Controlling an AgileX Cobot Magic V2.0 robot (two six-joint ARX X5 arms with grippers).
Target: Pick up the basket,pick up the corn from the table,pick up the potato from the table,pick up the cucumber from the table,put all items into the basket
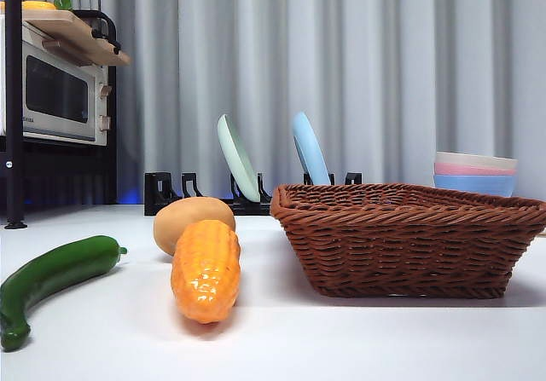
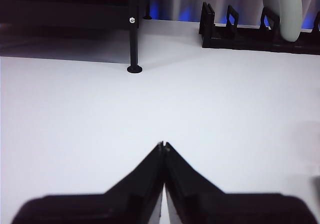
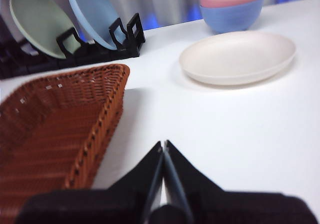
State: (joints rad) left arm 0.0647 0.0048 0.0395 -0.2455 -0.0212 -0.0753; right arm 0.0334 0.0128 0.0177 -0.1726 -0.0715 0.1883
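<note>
1. Table (image 1: pixel 358 347): plain white top, smooth w/ faint sheen; soft shadows under the veg and the basket. Fills the lower half of the front view.
2. Room: pale grey pleated curtain (image 1: pixel 384 66) across the whole backdrop; blue glow low behind the rack.
3. Upper left of front view: white microwave (image 1: pixel 58 95) on a black shelf frame (image 1: pixel 13 100), wooden board on top.
4. Centre, at the back: black dish rack (image 1: pixel 171 195) holding a green plate (image 1: pixel 237 157) and a blue plate (image 1: pixel 310 148), both on edge and leaning.
5. Basket (image 1: pixel 409 240): reddish-brown wicker, right half of front view, sitting flat on the table; nothing visible inside.
6. Stacked bowls (image 1: pixel 475 173) (cream, pink, blue) behind the basket, right edge. Right wrist view also shows a cream oval plate (image 3: pixel 239 57) flat on the table near them.
7. Corn (image 1: pixel 206 270): lower centre-left, blunt end toward cam, just left of the basket, not touching it.
8. Potato (image 1: pixel 192 221): right behind the corn; looks touching or nearly, can't tell.
9. Cucumber (image 1: pixel 51 283): lower left corner, lying diagonal, apart from the corn.
10. Left gripper (image 2: pixel 163 146): jaws pressed together, holding nothing, over bare table.
11. Right gripper (image 3: pixel 163 145): jaws closed tip to tip, empty, beside the basket corner.
</note>
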